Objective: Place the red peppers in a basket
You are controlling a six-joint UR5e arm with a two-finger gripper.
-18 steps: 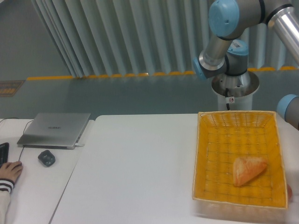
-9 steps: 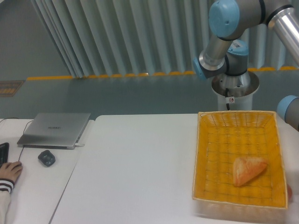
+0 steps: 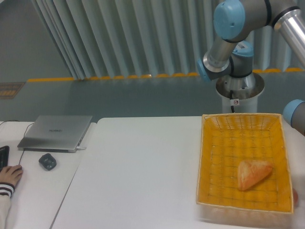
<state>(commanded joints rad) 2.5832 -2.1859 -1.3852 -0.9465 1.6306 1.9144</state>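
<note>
Basket on white table, bread wedge inside, right of centre

The gripper lay outside the picture; only arm joints showed, the upper link cut off by the top and right edges. Of the red pepper just a thin red sliver appeared at the right edge beside the basket, too little to tell its shape. The basket's near rim looked blurred. At the left edge a dark keyboard was mostly cropped, and a person's hand and striped sleeve ran off the bottom corner.
</note>
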